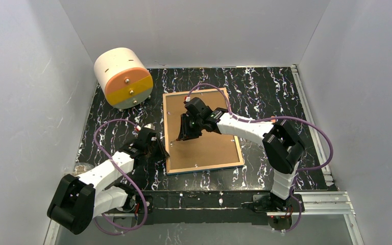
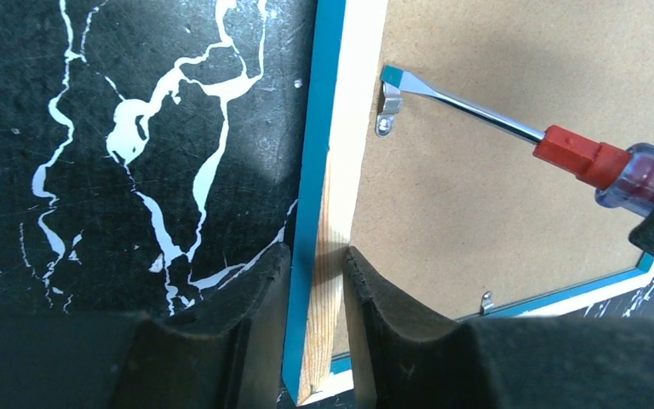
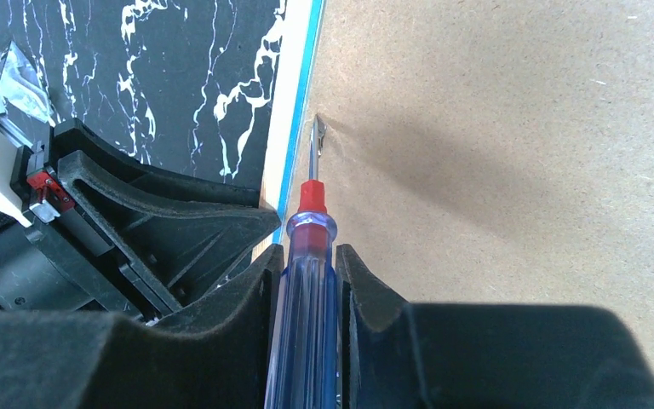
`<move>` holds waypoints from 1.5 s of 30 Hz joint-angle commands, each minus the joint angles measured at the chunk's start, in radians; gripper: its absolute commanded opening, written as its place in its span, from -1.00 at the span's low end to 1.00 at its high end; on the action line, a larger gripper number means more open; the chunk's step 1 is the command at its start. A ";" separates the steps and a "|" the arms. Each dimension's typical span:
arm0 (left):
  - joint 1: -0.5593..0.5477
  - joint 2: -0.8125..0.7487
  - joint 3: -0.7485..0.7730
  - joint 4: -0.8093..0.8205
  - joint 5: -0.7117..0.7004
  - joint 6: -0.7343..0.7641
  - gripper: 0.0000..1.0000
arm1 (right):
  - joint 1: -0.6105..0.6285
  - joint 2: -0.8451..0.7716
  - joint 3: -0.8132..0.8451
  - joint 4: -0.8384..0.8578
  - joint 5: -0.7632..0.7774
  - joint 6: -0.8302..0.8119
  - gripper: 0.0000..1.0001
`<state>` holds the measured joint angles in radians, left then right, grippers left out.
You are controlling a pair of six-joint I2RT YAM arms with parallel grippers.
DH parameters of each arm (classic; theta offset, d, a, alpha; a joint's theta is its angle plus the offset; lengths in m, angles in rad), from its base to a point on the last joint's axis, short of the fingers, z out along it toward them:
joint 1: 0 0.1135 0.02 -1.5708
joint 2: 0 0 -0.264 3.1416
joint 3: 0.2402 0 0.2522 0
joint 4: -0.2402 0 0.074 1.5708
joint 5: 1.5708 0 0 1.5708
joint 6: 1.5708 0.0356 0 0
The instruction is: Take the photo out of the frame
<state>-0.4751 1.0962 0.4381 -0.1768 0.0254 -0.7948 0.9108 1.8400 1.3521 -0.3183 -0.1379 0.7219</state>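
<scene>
The frame [image 1: 167, 133] lies face down on the table; its blue outer edge and light wooden edging [image 2: 328, 213] show, with the brown backing board [image 1: 204, 138] filling it. The photo is hidden under the board. My left gripper [image 2: 317, 256] is shut on the frame's left rail near its near corner. My right gripper [image 3: 306, 256] is shut on a screwdriver [image 3: 305, 290] with a clear blue handle and red collar. Its flat tip [image 2: 392, 77] rests on a small metal clip [image 2: 388, 109] at the board's left edge, also seen in the right wrist view [image 3: 318, 129].
A cream cylinder with an orange and grey face [image 1: 124, 79] stands at the back left. Another metal clip [image 2: 486, 301] sits on the frame's near rail. The table top [image 1: 270, 97] is black with white veins; white walls close in on three sides.
</scene>
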 commanded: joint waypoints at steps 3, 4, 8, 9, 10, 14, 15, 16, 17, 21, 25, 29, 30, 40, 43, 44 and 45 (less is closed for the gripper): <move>0.004 0.007 -0.013 -0.109 -0.066 0.050 -0.32 | -0.004 -0.055 0.050 0.009 -0.023 -0.027 -0.97; 0.004 0.008 -0.009 -0.105 -0.059 0.056 -0.27 | -0.005 -0.065 0.056 -0.005 -0.015 -0.035 -0.97; 0.004 0.017 0.010 -0.088 -0.027 0.089 -0.04 | -0.020 -0.129 0.039 -0.065 0.005 -0.065 -0.97; 0.004 0.019 0.011 -0.081 -0.001 0.099 0.01 | -0.023 -0.148 0.026 -0.081 0.007 -0.072 -0.97; 0.004 0.021 0.013 -0.076 0.013 0.105 0.05 | -0.033 -0.170 0.012 -0.102 0.007 -0.078 -0.97; 0.004 0.057 0.035 -0.052 0.044 0.132 0.14 | -0.050 -0.261 -0.060 -0.179 -0.013 -0.107 -0.97; 0.003 0.073 0.044 -0.052 0.049 0.140 0.15 | -0.053 -0.282 -0.071 -0.207 -0.022 -0.114 -0.97; 0.002 0.094 0.052 -0.055 0.048 0.148 0.14 | -0.054 -0.299 -0.080 -0.234 -0.029 -0.122 -0.97; 0.000 0.113 0.059 -0.058 0.047 0.154 0.14 | -0.055 -0.313 -0.086 -0.264 -0.037 -0.131 -0.97; -0.019 0.169 0.077 -0.088 0.014 0.180 0.09 | -0.055 -0.354 -0.113 -0.372 -0.086 -0.169 -0.97; -0.026 0.185 0.079 -0.119 -0.011 0.193 -0.03 | -0.052 -0.363 -0.124 -0.453 -0.139 -0.183 -0.97; -0.028 0.186 0.072 -0.124 -0.051 0.195 -0.13 | -0.053 -0.367 -0.137 -0.485 -0.122 -0.188 -0.97; -0.028 0.187 0.071 -0.124 -0.051 0.196 -0.17 | -0.052 -0.364 -0.135 -0.492 -0.115 -0.189 -0.97; -0.030 0.206 0.083 -0.123 -0.053 0.210 -0.35 | -0.051 -0.320 -0.109 -0.534 -0.132 -0.212 -0.97; -0.030 0.205 0.086 -0.123 -0.051 0.215 -0.40 | -0.050 -0.310 -0.108 -0.526 -0.141 -0.214 -0.97; -0.030 0.205 0.086 -0.122 -0.051 0.216 -0.41 | -0.050 -0.307 -0.109 -0.519 -0.143 -0.214 -0.97; -0.030 0.204 0.088 -0.123 -0.051 0.215 -0.42 | -0.049 -0.303 -0.110 -0.514 -0.146 -0.213 -0.97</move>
<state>-0.4995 1.2591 0.5529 -0.2096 0.0216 -0.6125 0.8562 1.5253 1.2179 -0.8360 -0.2562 0.5198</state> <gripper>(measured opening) 0.303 0.340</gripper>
